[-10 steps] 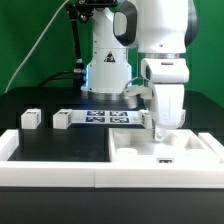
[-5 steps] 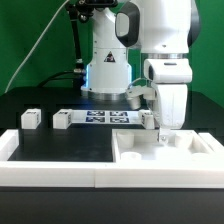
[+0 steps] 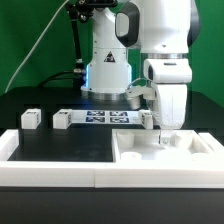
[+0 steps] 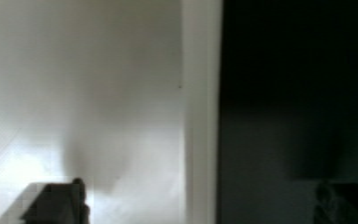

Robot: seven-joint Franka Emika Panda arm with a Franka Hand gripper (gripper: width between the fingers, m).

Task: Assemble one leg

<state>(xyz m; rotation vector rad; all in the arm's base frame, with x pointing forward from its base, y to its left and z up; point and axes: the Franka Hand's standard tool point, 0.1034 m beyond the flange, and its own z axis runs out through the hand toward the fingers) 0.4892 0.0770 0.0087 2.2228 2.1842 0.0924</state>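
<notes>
A leg (image 3: pixel 31 118) and a second leg (image 3: pixel 62 119) stand apart on the black table (image 3: pixel 60 145) at the exterior view's left, with open room around both. The marker board (image 3: pixel 105 117) lies just beside them. The gripper (image 3: pixel 160 137) hangs over the tray (image 3: pixel 165 160) at its back edge, fingers (image 4: pixel 51 201) spread wide, holding nothing.

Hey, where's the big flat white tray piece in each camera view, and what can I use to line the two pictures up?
Exterior view: the tray piece lies low on the exterior view's right, under the gripper.
Wrist view: probably the blurred pale surface filling about half the picture, beside the dark table.
Shared landmark: the open gripper, whose fingertips straddle the tray piece's edge.
</notes>
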